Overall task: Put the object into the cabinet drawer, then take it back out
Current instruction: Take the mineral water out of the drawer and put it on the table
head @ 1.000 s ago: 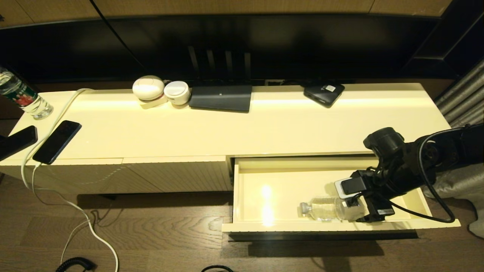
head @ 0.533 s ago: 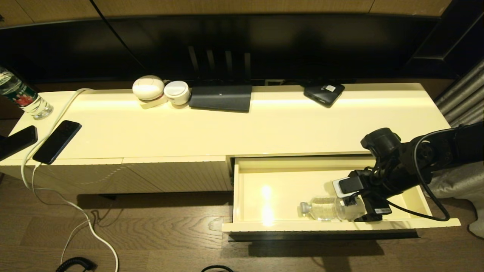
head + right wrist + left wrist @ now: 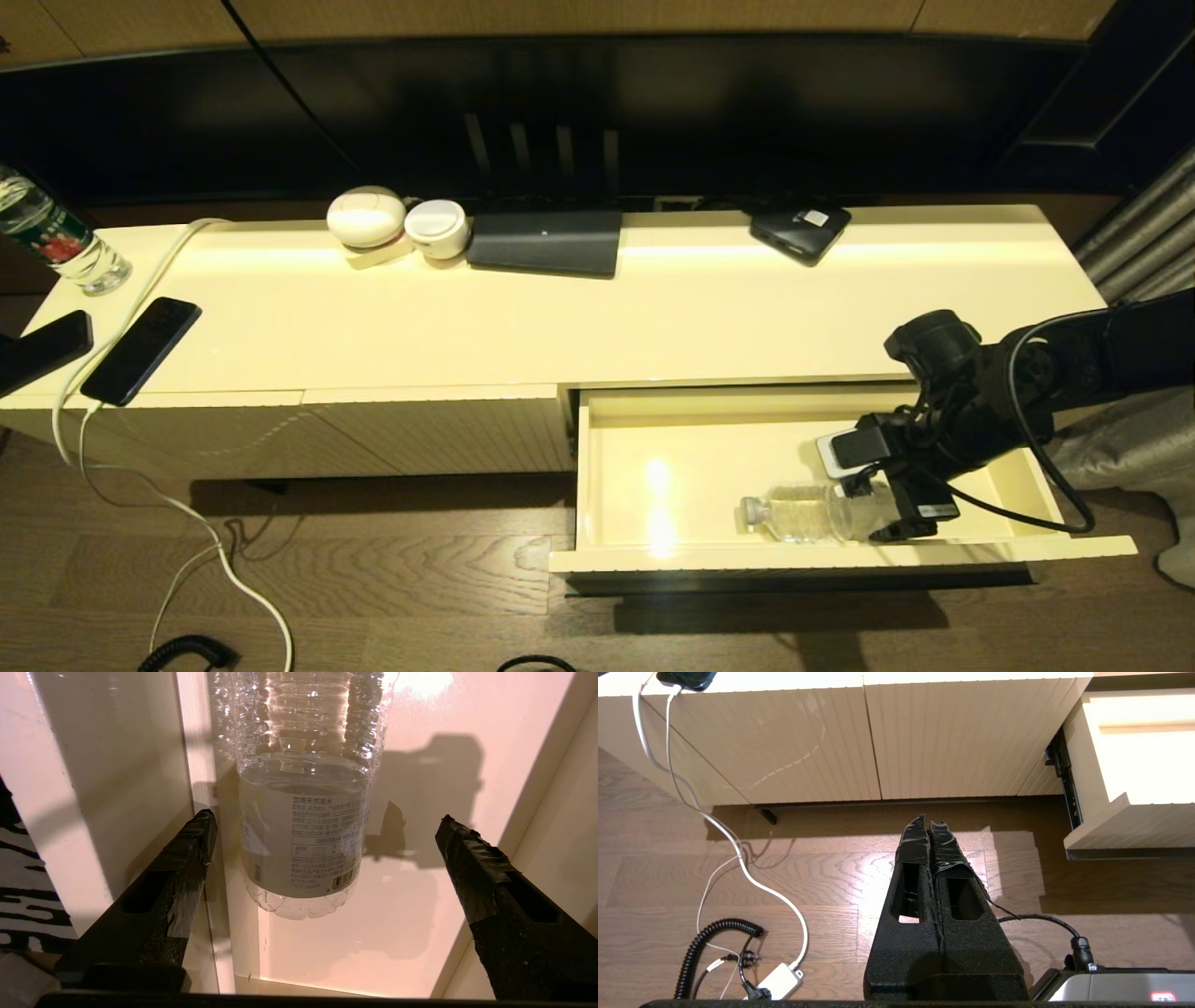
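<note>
Sitting pulled out, the wide shallow cream drawer (image 3: 653, 448) has the small clear plastic bottle (image 3: 810, 514) lying on its side near the front wall, probably just dropped there. Right end effector (image 3: 322, 858) gapes wide, holding nothing. Left end effector (image 3: 930, 833) is parked, pinched together.

Your right arm reaches in from the right, wrist angled downward, and the right gripper (image 3: 322, 835) has its fingers spread wide, gripping nothing. Your left gripper (image 3: 930, 823) hangs parked low, fingers pressed together.
</note>
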